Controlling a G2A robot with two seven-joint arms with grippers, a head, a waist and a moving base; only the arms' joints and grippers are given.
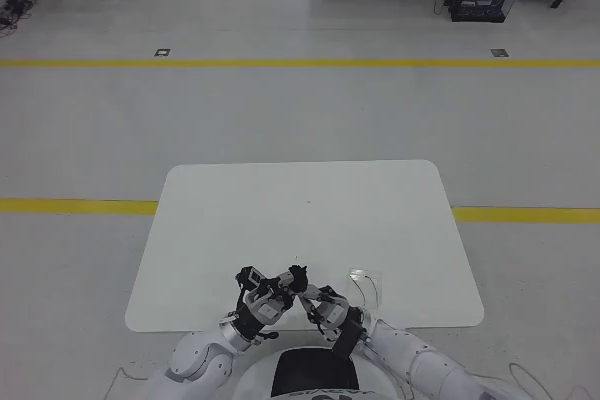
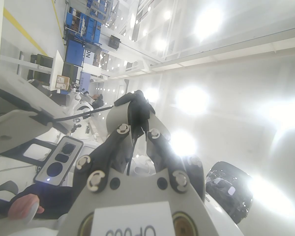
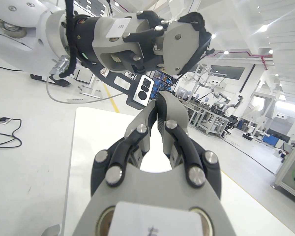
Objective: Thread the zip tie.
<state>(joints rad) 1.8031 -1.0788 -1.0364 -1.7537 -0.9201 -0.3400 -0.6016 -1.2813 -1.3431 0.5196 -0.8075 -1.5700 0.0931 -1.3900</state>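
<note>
A thin black zip tie (image 2: pixel 88 112) stretches in the air between my two grippers, above the near edge of the white table (image 1: pixel 300 210). My left gripper (image 2: pixel 135 99) points upward and is shut on one end of it; a short black strand hangs down between its fingers. In the right wrist view the left gripper (image 3: pixel 196 47) hovers just above my right gripper (image 3: pixel 159 99), which is shut on the tie's other end. From the top, the left gripper (image 1: pixel 285 281) and the right gripper (image 1: pixel 306 291) nearly touch at their tips.
A clear flat bag with thin dark curved strips (image 1: pixel 366 281) lies on the table just right of the grippers. The table's middle and far half are bare. Yellow floor lines (image 1: pixel 300 63) run across the floor behind the table.
</note>
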